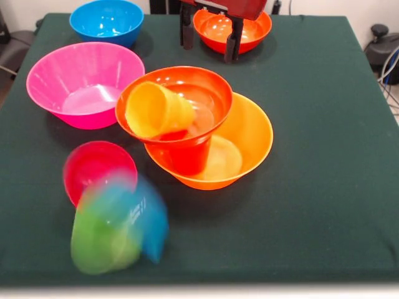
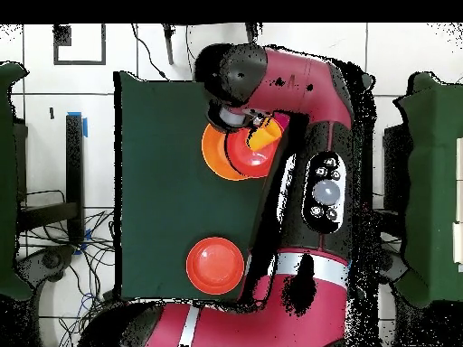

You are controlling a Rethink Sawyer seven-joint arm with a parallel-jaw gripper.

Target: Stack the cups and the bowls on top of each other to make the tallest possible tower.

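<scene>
Hanging with its fingers (image 1: 187, 28) spread and holding nothing, the gripper (image 1: 209, 34) is high above the red-orange bowl (image 1: 249, 28), while the orange cup (image 1: 156, 109) is lying tipped inside the tower (image 1: 249, 134), well below the fingertips.

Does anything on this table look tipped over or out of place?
Yes. In the pile, the orange cup lies on its side inside the red-orange bowl, which sits tilted in the widest orange bowl. Near the front, a green cup and a blue thing look smeared, as if moving.
</scene>
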